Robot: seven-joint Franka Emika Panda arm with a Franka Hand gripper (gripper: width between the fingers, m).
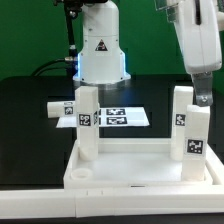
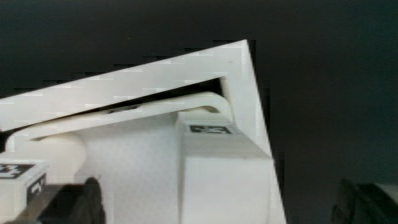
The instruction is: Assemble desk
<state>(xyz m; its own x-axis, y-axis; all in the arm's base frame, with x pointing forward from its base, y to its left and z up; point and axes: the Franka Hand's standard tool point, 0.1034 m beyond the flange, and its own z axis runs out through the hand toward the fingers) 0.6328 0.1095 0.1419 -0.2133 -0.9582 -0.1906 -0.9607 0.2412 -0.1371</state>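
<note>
The claw, spread and touching nothing, hangs above a right leg (upright on the top), probably released to stand.

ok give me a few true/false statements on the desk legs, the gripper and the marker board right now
1. Three legs stand upright on the desk top. True: one leg on the exterior view's left, two legs on its right.
2. The gripper is clamped on a leg. False: it is open, above a right leg.
3. The marker board lies flat behind the desk top. True.
4. All four legs are mounted. False: only three stand on the top.
5. A loose leg lies by the marker board. True.
</note>
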